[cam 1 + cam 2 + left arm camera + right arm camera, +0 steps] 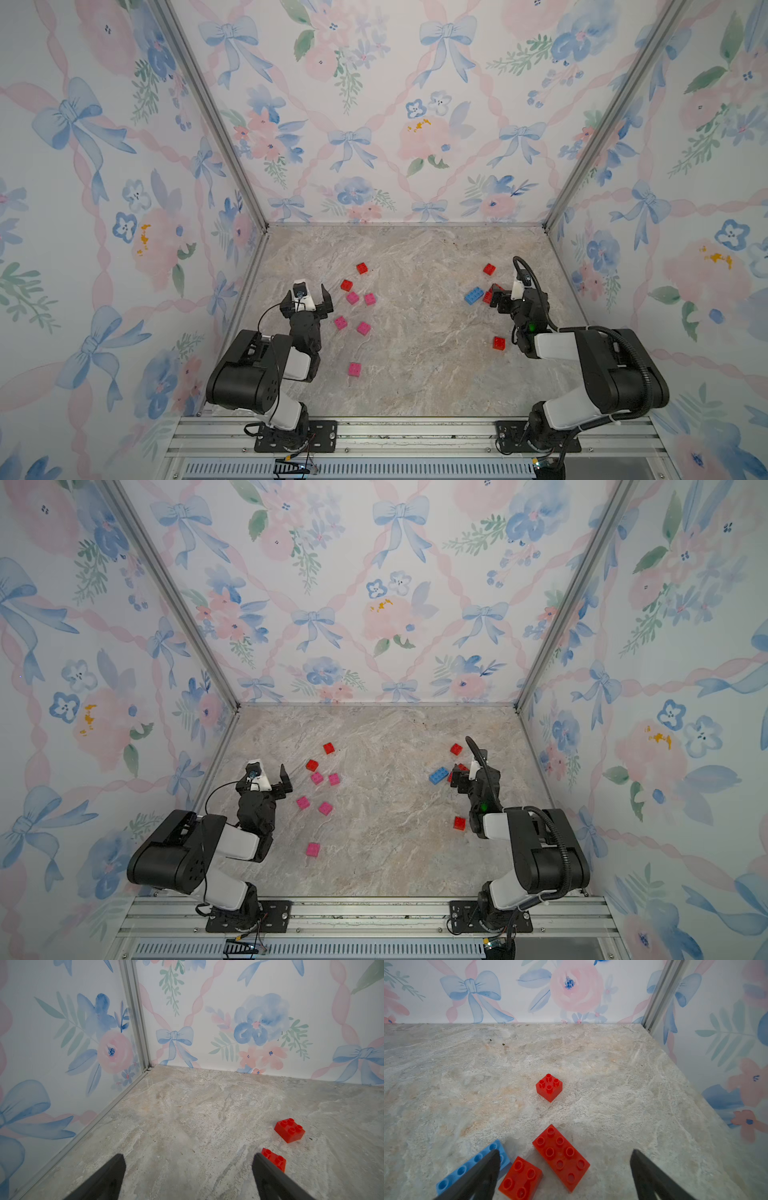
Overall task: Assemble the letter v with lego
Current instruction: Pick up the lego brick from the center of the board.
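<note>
**Left jaws:** spread wide, holding nothing. In the left wrist view, bare counter (187,1126) lies between the fingertips (116,1169).

**First red brick** (275,1159): square, studs up, just beside one left fingertip and partly hidden by it. Contact cannot be told.

**Second red brick** (289,1130): square, near the first but apart from it, farther toward the back wall.

**Pink bricks** (352,297): five, square, on the left arm's side. Four sit loosely grouped just inward of the left arm (305,328). The fifth (354,369) lies well apart from them, nearer the front rail.

**Right jaws:** spread wide, gripping nothing.

**Square red brick** (520,1178): on the counter between the right fingertips (488,1169), studs up.

**Long red piece** (560,1157): eight studs, just beside the square red brick and also between the fingertips. Whether it is one brick or two edge to edge cannot be told.

**Blue brick** (463,1169): longer, flat on the counter, partly hidden behind one right fingertip.

**Far red brick** (549,1087): square, alone, beyond the right jaws toward the back wall.

**Lone red brick** (498,343): square, beside the right arm (528,316), nearer the front rail.

**Assembly:** in both top views the bricks lie scattered and unstacked.
</note>
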`<control>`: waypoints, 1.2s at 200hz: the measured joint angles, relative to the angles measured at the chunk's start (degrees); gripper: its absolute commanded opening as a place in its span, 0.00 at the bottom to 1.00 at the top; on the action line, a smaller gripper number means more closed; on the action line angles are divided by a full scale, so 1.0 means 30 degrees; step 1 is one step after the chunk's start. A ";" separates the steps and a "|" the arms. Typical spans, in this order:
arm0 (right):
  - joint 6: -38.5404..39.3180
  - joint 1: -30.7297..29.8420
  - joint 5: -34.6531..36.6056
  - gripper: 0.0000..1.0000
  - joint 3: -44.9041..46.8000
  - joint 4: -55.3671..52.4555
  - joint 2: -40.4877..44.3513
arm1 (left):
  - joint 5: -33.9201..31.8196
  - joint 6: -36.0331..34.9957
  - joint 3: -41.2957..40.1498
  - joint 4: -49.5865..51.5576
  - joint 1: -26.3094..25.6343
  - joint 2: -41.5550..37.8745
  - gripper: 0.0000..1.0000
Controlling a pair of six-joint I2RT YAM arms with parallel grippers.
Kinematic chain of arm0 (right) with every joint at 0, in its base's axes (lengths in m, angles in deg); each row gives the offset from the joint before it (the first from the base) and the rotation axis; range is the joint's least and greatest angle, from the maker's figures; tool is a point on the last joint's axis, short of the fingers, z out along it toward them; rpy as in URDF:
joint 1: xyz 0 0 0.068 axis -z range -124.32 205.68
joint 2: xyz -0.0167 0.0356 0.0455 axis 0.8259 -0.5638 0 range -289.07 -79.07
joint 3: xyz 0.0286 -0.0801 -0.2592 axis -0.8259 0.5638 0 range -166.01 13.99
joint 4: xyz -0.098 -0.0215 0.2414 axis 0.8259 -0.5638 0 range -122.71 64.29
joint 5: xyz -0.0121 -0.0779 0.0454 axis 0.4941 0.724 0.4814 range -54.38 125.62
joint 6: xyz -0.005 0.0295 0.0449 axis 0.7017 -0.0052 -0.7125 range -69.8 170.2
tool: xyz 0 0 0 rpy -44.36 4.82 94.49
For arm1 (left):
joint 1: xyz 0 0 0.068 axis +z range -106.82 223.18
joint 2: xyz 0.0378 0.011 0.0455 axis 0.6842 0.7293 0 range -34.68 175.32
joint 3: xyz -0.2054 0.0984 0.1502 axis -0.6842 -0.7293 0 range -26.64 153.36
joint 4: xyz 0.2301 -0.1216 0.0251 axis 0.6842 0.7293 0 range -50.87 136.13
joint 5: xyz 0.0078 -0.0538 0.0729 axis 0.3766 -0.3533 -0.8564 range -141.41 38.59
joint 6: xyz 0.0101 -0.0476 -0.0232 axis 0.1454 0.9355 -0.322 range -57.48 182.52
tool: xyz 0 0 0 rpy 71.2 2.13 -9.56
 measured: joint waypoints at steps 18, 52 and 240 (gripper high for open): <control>0.0000 0.0000 0.0000 0.97 0.0000 0.0000 -0.0007 | 0.0000 0.0000 0.0000 0.0000 0.0000 0.0000 0.98; 0.0000 0.0000 -0.0007 0.97 0.0000 0.0000 -0.0007 | 0.0000 0.0000 0.0000 0.0000 0.0000 0.0000 0.98; -0.4364 0.0998 0.2353 0.99 -1.1686 -2.4013 0.3439 | -0.2346 -0.0401 0.5107 0.7570 -0.1311 -0.2594 0.98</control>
